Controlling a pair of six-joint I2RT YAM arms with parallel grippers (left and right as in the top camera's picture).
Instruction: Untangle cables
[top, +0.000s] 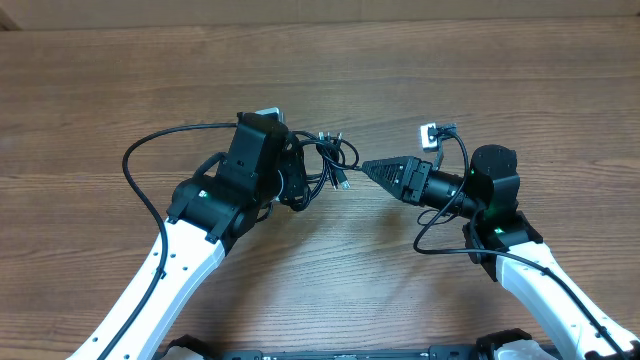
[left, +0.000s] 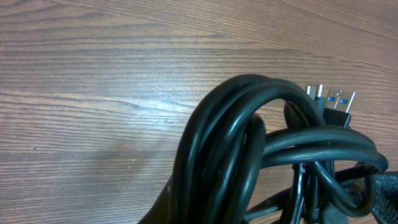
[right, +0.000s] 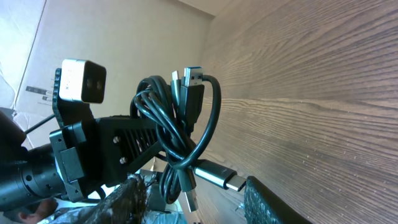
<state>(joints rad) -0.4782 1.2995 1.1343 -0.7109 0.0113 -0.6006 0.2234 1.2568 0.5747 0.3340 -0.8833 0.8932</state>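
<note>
Overhead: left gripper (top: 303, 176) sits against the cables (top: 333, 160), a small black knot mid-table (top: 420, 60). Right gripper (top: 368, 165) points at the knot from the other side, tip just beside it.

Left wrist: cables (left: 249, 143) fill the lower frame, thick loops stacked, blue-tongued silver plug (left: 339, 102) sticking up behind. Own fingers mostly hidden.

Right wrist: left gripper (right: 146, 146) is clamped on the cables (right: 180, 124), bundle hanging off the wood. Right fingers (right: 273, 202) are partly open, a grey plug end (right: 216, 176) between them, not pinched.
</note>
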